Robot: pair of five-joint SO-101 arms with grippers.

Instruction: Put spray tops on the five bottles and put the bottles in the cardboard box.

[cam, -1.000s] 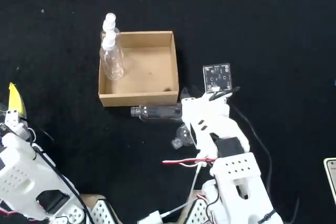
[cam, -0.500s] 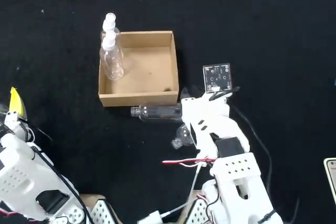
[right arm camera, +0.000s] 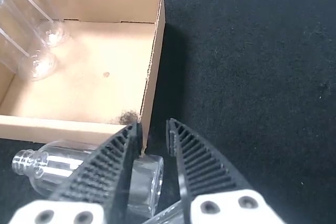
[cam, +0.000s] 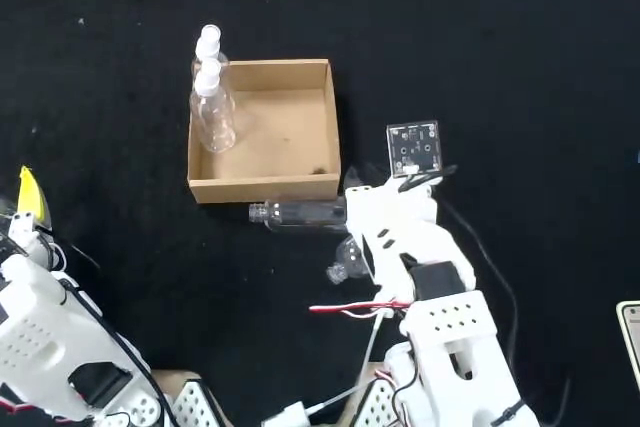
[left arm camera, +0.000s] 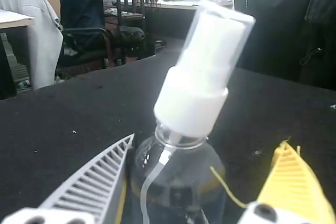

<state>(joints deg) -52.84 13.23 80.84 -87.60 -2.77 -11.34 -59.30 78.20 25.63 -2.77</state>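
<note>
- Over the bench [cam: 520, 67], the cardboard box [cam: 265, 189] holds two capped bottles [cam: 214, 117] upright along its left wall. An uncapped bottle [cam: 300, 214] lies on its side just in front of the box.
- At the left wrist, the left claw [left arm camera: 207, 141] is open around a tilted bottle [left arm camera: 176, 182] between a grey and a yellow finger, with its white spray top [left arm camera: 202, 82] fitted.
- At the right wrist, the right claw [right arm camera: 154, 129] is parted by a narrow gap. It sits over the uncapped bottle's base, just beside the box's near corner.
</note>
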